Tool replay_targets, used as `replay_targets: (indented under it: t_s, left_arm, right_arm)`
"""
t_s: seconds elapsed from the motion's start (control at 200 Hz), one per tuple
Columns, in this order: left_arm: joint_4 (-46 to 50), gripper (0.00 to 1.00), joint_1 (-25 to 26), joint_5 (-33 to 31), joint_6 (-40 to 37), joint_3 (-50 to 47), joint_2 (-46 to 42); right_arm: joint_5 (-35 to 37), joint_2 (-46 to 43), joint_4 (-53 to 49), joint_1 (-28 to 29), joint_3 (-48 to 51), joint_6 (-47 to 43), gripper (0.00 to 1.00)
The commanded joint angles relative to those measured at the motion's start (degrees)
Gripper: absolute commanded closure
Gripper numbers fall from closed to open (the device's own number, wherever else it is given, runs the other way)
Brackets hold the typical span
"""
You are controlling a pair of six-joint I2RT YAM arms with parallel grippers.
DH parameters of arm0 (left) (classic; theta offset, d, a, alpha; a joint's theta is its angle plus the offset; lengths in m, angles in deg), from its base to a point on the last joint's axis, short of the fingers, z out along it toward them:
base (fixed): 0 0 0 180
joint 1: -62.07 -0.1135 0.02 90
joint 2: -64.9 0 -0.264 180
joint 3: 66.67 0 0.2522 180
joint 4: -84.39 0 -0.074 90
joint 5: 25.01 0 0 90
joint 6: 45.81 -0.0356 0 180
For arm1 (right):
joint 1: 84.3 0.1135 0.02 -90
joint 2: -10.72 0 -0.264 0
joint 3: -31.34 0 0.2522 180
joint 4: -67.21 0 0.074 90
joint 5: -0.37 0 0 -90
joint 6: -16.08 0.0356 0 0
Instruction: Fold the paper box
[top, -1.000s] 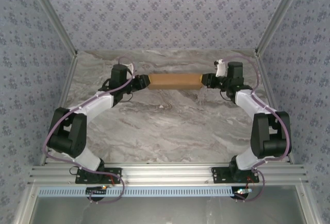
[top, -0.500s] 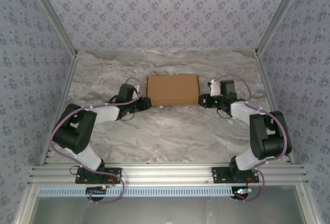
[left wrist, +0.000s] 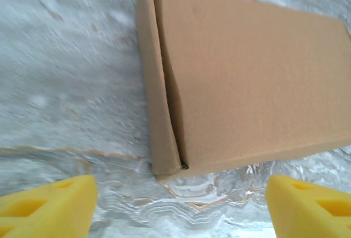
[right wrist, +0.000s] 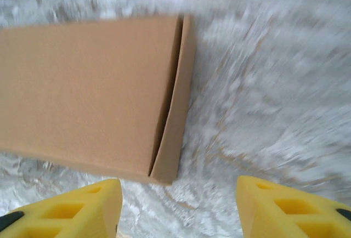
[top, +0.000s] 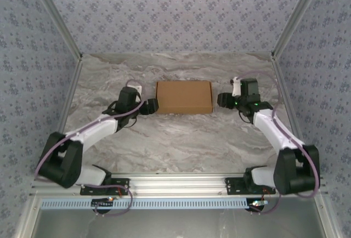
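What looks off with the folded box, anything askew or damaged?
No damage. The paper box lies closed on the table, but its left end wall and right end wall gape slightly away from the lid.

- The paper box (top: 184, 96) lies flat on the table (top: 181, 139), in the centre of the top view, toward the far wall.
- The left gripper (top: 152, 106) sits just beside the box's lower-left corner, not touching it.
- The right gripper (top: 221, 100) sits near the box's right edge, apart from it.

We take this for a robot test booth in a lab: a marble-patterned table (top: 181, 139) boxed in by floral-papered panels (top: 175, 13), with an aluminium rail (top: 181, 183) along its near edge
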Motion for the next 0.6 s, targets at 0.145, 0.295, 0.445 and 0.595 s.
replay_targets:
  t_s: [0.145,0.295,0.445,0.595]
  left_arm:
    - [4.3,0.09,-0.8,-22.1,-11.2,-2.3,-17.1]
    - [-1.2,0.01,-3.5,-29.1,-13.9,-8.7,-25.9]
    - [-5.8,0.01,-8.3,-31.8,-15.0,-12.7,-28.3]
    - [-9.2,0.01,-12.6,-33.5,-17.9,-13.8,-22.0]
  right_arm:
    - [19.4,-14.1,-6.9,0.6,-5.0,-6.5,0.36]
    - [24.3,-18.3,-3.4,-1.3,-2.5,-7.5,0.19]
    - [28.2,-19.7,2.8,-3.7,3.0,-3.9,0.05]
    - [32.5,-16.7,12.7,-4.8,10.7,-1.8,0.01]
